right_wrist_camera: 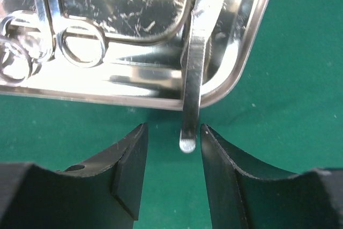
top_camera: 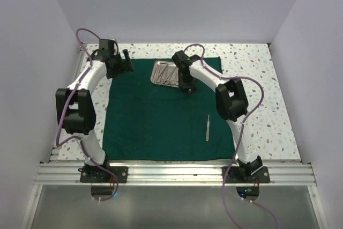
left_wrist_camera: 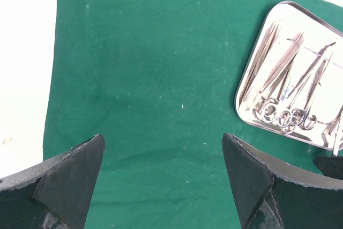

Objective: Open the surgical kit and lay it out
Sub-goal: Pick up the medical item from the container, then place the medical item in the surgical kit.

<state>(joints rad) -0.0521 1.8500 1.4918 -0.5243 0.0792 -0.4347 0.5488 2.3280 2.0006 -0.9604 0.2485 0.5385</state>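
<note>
The surgical kit's dark green cloth (top_camera: 161, 127) lies spread flat on the table. The shiny steel tray (top_camera: 165, 73) rests on the cloth's far part and holds several scissors and forceps (left_wrist_camera: 289, 95). One pair of slim tweezers (top_camera: 208, 128) lies alone on the cloth at the right. My right gripper (right_wrist_camera: 174, 132) is at the tray's near rim (right_wrist_camera: 107, 99). Its jaws stand open on either side of the rounded end of another pair of tweezers (right_wrist_camera: 193, 79) that juts over the rim, a gap showing on both sides. My left gripper (left_wrist_camera: 163, 148) hangs wide open above bare cloth (left_wrist_camera: 150, 79), left of the tray.
The cloth sits on a speckled white tabletop (top_camera: 268, 105) enclosed by pale walls at the back and both sides. An aluminium rail (top_camera: 171, 174) carrying both arm bases runs along the near edge. Ring handles of scissors (right_wrist_camera: 80, 46) lie inside the tray, close to the right fingers.
</note>
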